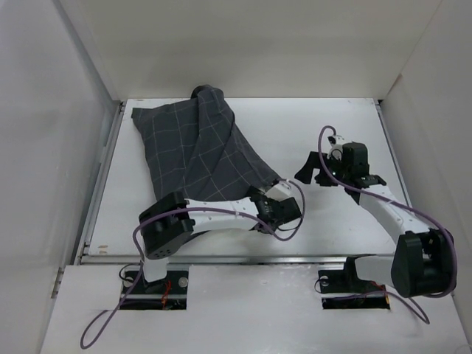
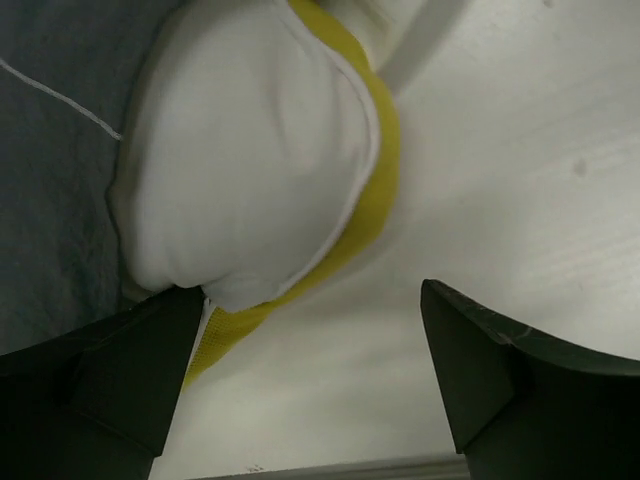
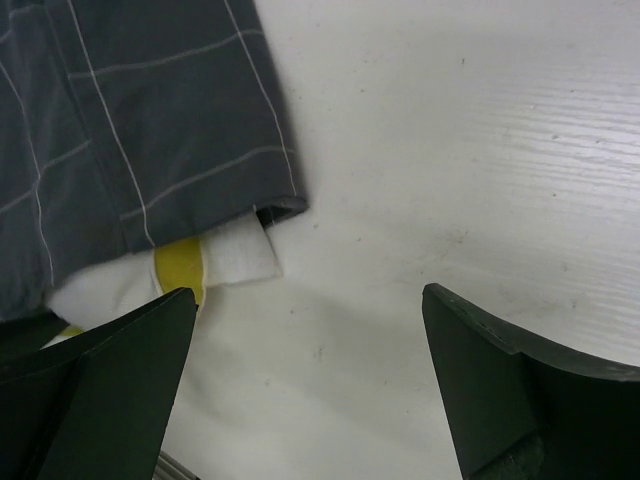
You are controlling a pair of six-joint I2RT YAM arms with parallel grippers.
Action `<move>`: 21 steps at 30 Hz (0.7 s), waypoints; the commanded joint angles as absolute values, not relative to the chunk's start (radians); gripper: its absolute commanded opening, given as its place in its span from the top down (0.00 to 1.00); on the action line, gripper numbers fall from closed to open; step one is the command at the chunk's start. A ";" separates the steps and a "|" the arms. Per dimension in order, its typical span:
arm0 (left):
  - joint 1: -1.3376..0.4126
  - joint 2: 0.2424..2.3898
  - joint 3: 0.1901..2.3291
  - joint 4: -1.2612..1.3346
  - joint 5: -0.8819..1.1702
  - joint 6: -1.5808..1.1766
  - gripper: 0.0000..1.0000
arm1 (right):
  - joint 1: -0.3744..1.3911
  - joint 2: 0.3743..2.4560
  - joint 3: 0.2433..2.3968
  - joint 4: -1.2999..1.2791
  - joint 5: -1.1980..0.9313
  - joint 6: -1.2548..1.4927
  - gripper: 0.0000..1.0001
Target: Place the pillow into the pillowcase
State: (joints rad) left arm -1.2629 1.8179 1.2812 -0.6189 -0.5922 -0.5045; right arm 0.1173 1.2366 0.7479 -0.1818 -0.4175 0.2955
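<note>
The dark grey grid-patterned pillowcase (image 1: 199,147) lies at the back left of the table, bulging with the pillow inside. Only a cream corner of the pillow (image 1: 279,189) sticks out of its near right opening. In the left wrist view that corner (image 2: 250,150), with its yellow edge band, fills the upper frame, and the pillowcase (image 2: 50,180) is at the left. My left gripper (image 2: 310,293) is open, its left finger against the corner. My right gripper (image 3: 310,295) is open over bare table, just right of the pillowcase hem (image 3: 150,120) and the pillow's white tag (image 3: 240,255).
White walls enclose the table (image 1: 324,125) on three sides. A metal rail (image 1: 243,259) runs along the near edge. The right arm's purple cable (image 1: 324,136) loops above its wrist.
</note>
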 commanded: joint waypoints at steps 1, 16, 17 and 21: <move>-1.216 1.825 1.351 -0.678 -0.753 -0.595 0.12 | 0.115 1.232 0.727 -0.077 -0.486 0.273 0.00; -1.112 1.896 1.531 -0.972 -1.000 -0.859 1.00 | 0.368 1.394 0.712 0.222 -0.376 0.167 0.00; -1.112 1.885 1.531 -0.988 -1.000 -0.871 1.00 | 0.379 1.403 0.712 0.247 -0.371 0.154 0.00; -1.112 1.833 1.540 -0.988 -1.000 -0.839 1.00 | 0.420 1.476 0.750 0.406 -0.388 0.095 0.00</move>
